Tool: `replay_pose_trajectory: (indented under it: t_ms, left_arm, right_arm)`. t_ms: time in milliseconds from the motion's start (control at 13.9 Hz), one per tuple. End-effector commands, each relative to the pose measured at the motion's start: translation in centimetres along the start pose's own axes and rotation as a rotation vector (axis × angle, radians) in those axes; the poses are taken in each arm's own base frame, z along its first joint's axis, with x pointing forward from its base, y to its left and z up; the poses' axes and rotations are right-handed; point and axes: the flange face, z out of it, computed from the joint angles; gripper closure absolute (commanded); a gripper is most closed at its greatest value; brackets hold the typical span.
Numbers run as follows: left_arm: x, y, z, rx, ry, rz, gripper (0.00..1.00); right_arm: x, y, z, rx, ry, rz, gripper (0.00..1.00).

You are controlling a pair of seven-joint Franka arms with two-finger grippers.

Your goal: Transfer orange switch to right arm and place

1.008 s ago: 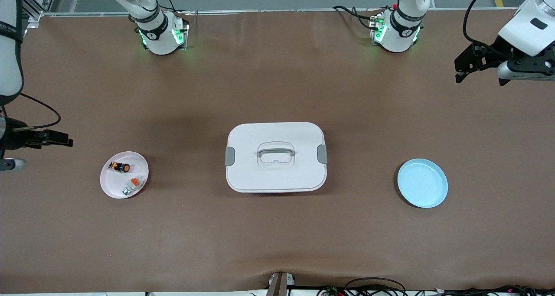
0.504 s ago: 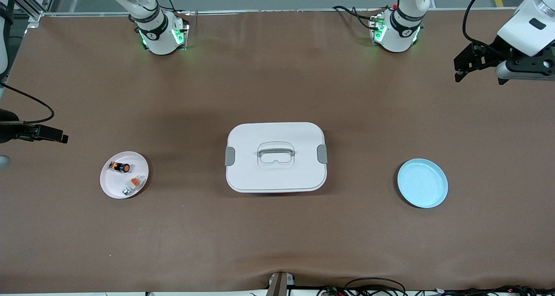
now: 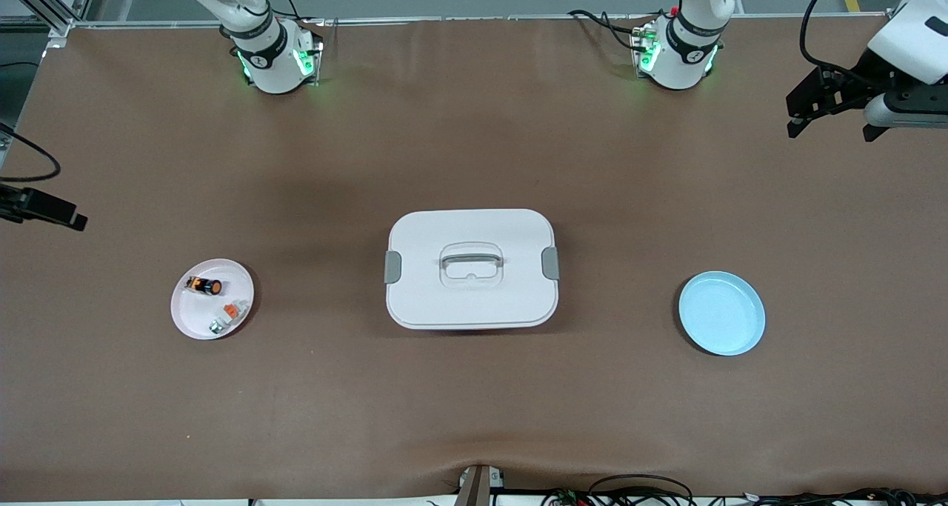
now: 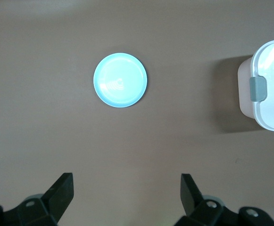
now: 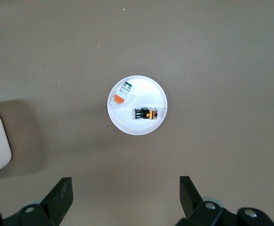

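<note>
The orange switch [image 3: 204, 286] [image 5: 146, 114], a stubby black part with an orange end, lies on a small white plate [image 3: 194, 321] [image 5: 127, 126] toward the right arm's end of the table. My right gripper [image 5: 122, 188] hangs open and empty high over the bare table beside that plate. Only a black part of it [image 3: 44, 210] shows at the edge of the front view. My left gripper [image 4: 127, 188] [image 3: 829, 113] is open and empty too, high over the left arm's end of the table.
A tiny white-grey piece with an orange cap [image 3: 228, 313] [image 5: 120, 95] shares the white plate. A white lidded box [image 3: 471, 269] [image 4: 273, 84] with a handle stands mid-table. An empty light blue plate [image 3: 722, 313] [image 4: 120, 80] lies toward the left arm's end.
Both arms have drawn outward toward their own ends of the table. The right one has nearly left the front view. Both grippers stay open. Nothing on the table moved.
</note>
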Motion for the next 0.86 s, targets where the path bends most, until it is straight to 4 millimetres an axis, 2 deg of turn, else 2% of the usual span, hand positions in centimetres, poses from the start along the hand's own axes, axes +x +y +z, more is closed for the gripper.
replay_pose_trajectory:
  t_ms: [0,144,288,504,576,792]
  left_arm:
    - [-0.3,0.4,-0.4,-0.006,-0.007,0.007,0.00]
    - [-0.7,0.5,-0.4,-0.003,-0.016,0.008,0.00]
    - [-1.0,0.6,-0.6,-0.011,-0.032,0.021,0.00]
    - [-1.1,1.5,-0.9,-0.014,-0.026,0.026,0.00]
    - [-1.2,2.4,-1.0,-0.013,-0.025,0.045,0.00]
    - [-0.8,2.9,-1.5,-0.016,-0.005,0.044,0.00]
  right_arm:
    - [-2.1,0.5,-3.4,-0.007,0.049,0.030,0.00]
    - [-2.9,-0.1,-3.9,-0.007,0.027,0.024,0.00]
    - [-3.6,0.3,-4.2,-0.007,0.000,0.017,0.00]
    - [-5.3,-0.3,-5.2,-0.010,-0.038,-0.076,0.00]
    - [-5.5,-0.3,-5.4,-0.007,-0.032,-0.080,0.00]
    - [-5.6,-0.8,-5.6,0.000,-0.026,-0.088,0.00]
